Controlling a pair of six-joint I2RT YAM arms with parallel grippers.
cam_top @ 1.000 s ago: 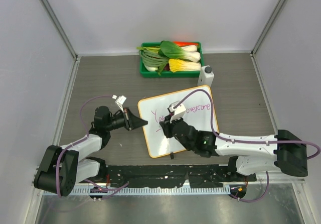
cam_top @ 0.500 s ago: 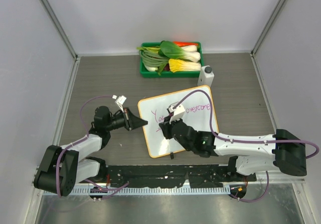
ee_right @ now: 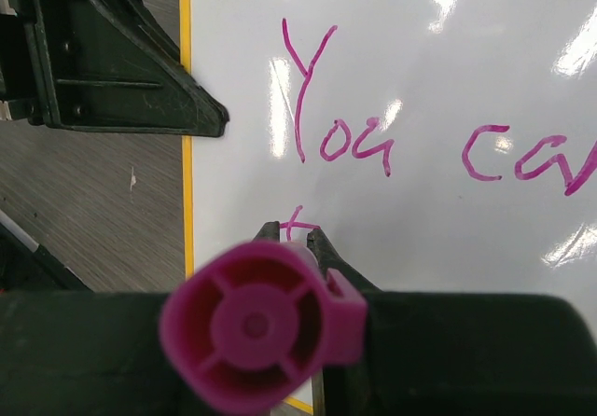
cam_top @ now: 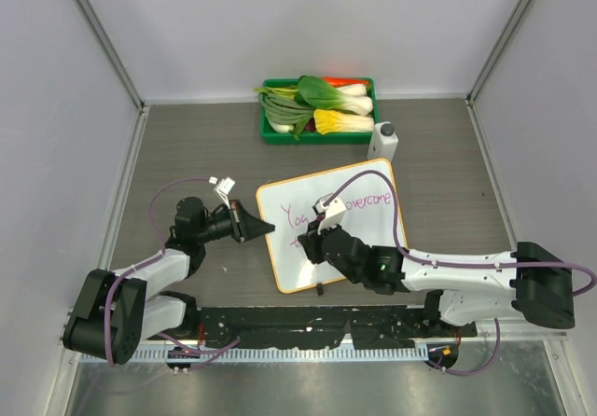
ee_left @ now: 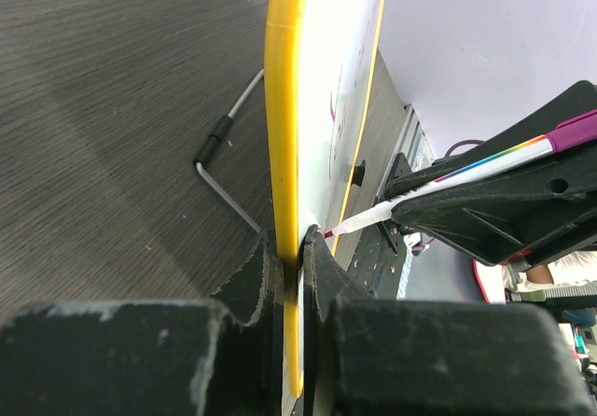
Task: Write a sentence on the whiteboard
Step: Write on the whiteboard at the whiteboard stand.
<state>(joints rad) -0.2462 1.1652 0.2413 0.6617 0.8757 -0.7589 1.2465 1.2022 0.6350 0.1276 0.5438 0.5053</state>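
Pink sentence (ee_right: 373,150) on the whiteboard (cam_top: 282,253): "You ca…" reads clearly in the right wrist view, "overcome" further right from above. A small "t" stroke opens a second line under "You"; the last word is not yet written. Board stands propped at a tilt mid-table, skewed.

Pink marker (ee_right: 256,327) pinched in the right gripper (ee_right: 294,239), tip at that "t". Cannot tell whether it touches. On the board's left rim, the left gripper (ee_left: 291,248) is clamped, one finger above, one below.

Risks, as I judge them:
- The left hold is only a thin edge pinch. Sideways marker drag could pivot the board and skew the letters.
- Too hard a press and the marker slips back in the fingers. Too light and the strokes break.
- The right arm hangs over the middle of line one, so a low wrist could smear ink.
- Line two starts close to the left fingers, which leaves little room.
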